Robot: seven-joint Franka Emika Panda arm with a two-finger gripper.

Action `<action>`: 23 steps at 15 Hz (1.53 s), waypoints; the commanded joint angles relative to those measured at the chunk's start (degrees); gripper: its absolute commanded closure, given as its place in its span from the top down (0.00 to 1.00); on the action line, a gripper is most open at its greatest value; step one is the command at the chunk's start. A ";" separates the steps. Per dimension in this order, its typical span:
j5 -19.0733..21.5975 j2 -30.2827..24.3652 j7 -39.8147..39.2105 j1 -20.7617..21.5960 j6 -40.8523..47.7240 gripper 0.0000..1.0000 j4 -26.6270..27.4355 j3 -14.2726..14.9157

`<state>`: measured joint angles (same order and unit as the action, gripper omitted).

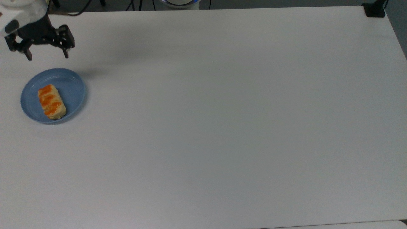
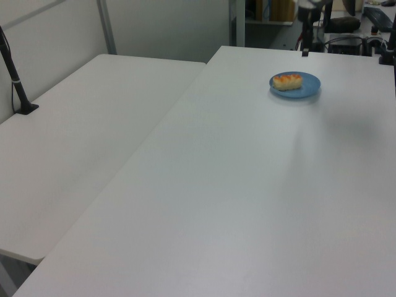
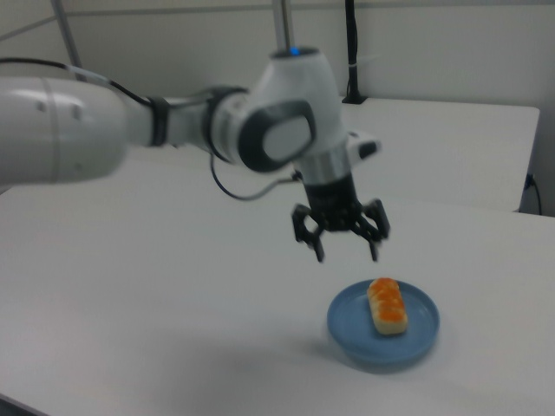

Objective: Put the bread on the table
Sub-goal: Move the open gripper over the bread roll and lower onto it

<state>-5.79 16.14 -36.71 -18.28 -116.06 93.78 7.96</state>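
Overhead, gripper (image 3: 346, 253) jaws spread wide and empty, above bread (image 3: 387, 305) on blue plate (image 3: 350, 333).

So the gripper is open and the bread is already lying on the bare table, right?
Not quite. The gripper is open, but the bread lies on the blue plate, not on the bare table. The right view shows it.

glossy white arm (image 3: 78, 130), grey joint cap, black cable, black two-finger gripper (image 3: 345, 254).
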 commanded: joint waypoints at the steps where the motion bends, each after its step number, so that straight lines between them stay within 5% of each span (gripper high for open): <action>1: -0.36 4.59 -1.61 -1.14 -6.27 1.00 -0.62 0.13; 6: -0.71 9.60 -1.43 -3.17 -15.50 1.00 -0.80 0.13; 15: -0.62 14.00 -1.43 -4.75 -19.20 1.00 -0.71 0.04; 16: -0.80 14.00 -1.52 -4.84 -19.98 0.91 -0.62 -0.05; 18: -0.54 14.09 -1.52 -4.84 -20.69 0.53 -0.09 -0.22; 19: -0.45 14.00 -1.34 -4.84 -20.69 0.43 -0.09 -0.31; 23: -0.36 13.30 -1.17 -4.84 -20.08 0.36 -0.18 -0.48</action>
<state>-5.81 30.28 -37.31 -22.98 -135.48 93.18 7.80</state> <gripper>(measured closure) 0.626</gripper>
